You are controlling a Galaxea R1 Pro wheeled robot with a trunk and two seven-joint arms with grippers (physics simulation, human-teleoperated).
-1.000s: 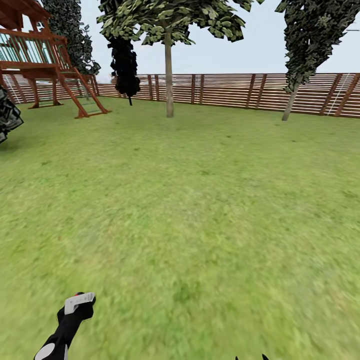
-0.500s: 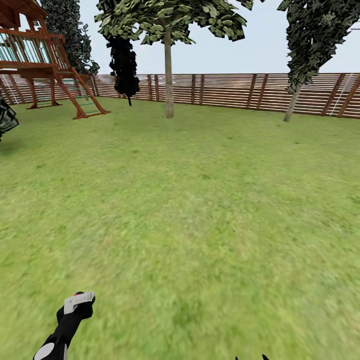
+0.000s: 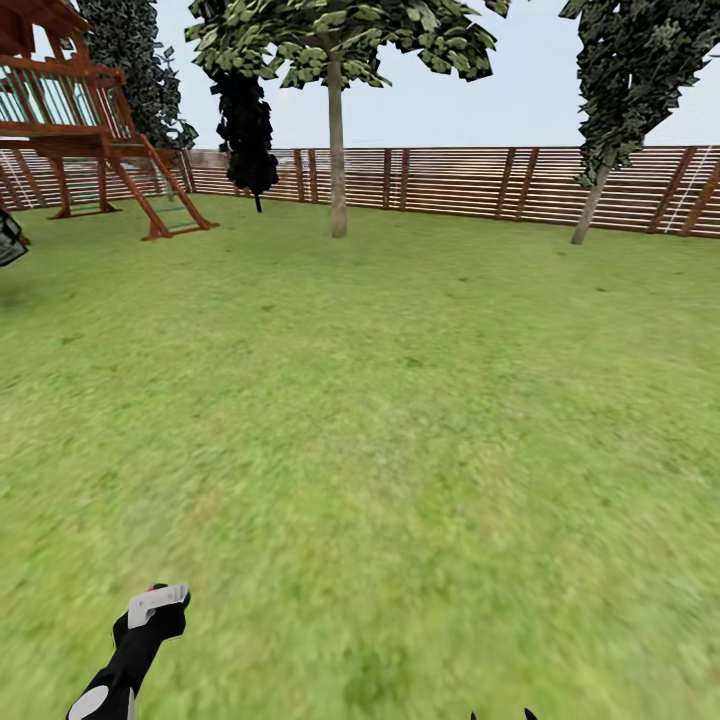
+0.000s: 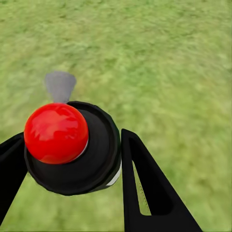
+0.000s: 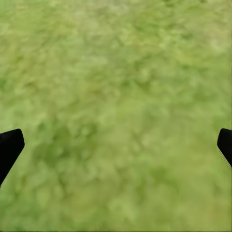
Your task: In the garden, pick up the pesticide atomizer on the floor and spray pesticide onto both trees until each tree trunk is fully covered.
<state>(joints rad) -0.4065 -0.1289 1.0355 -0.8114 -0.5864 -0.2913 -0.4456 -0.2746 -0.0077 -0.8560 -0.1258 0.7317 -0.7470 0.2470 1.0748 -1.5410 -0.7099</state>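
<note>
Low at the head view's left, the left gripper (image 3: 150, 608) carries the atomizer (image 3: 157, 603) over the lawn (image 3: 400, 420), on the way to the trees.
Its jaws are clenched on the bottle's dark body, red top (image 4: 56, 133) up, likely so the nozzle can be aimed on arrival. The left wrist view shows that clamp; the head view alone shows the goal: a trunk (image 3: 337, 150) and a leaning one (image 3: 592, 205) by the fence (image 3: 450, 180). The right gripper (image 5: 116, 145) hangs empty, jaws spread wide over grass.
</note>
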